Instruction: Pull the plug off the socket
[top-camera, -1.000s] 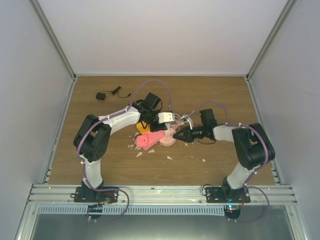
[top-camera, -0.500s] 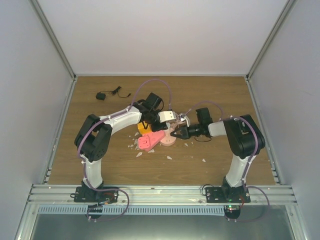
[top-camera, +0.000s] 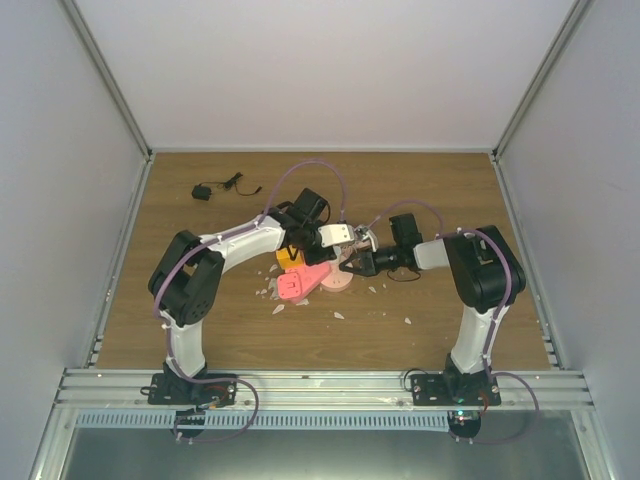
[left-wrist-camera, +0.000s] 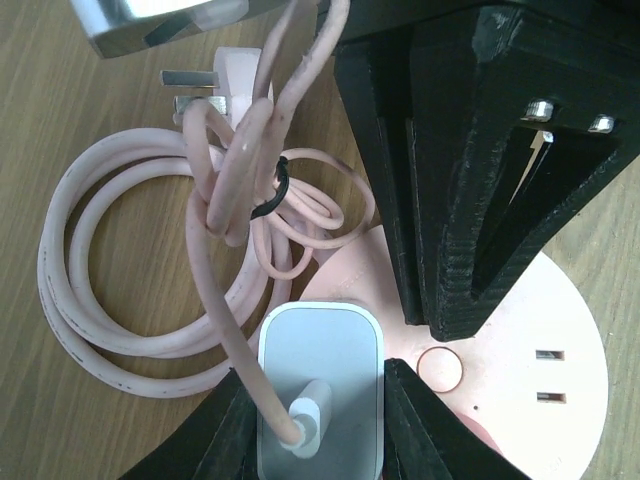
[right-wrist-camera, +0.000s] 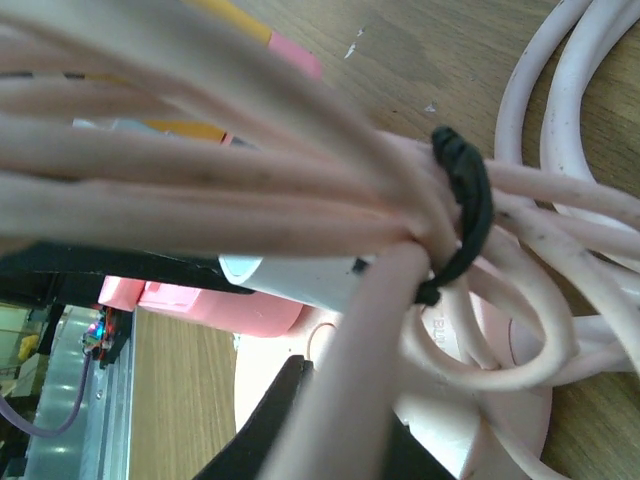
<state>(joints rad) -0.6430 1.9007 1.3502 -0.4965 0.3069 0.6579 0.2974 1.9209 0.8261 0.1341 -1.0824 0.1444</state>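
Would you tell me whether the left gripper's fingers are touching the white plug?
Touching. The left wrist view shows the white plug between the left gripper fingers, each black finger pressed against one side with no gap visible.

The socket (left-wrist-camera: 560, 330) is pale pink with dark slots — its plug (left-wrist-camera: 320, 365) white, the cable (left-wrist-camera: 60, 280) pale pink, its tie (left-wrist-camera: 281, 190) black. The surface (left-wrist-camera: 60, 100) is brown wood grain. From above — a brighter pink block (top-camera: 300, 282) and a yellow-orange piece (top-camera: 284, 260)

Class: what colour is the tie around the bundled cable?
Black; the tie shows best in the right wrist view.
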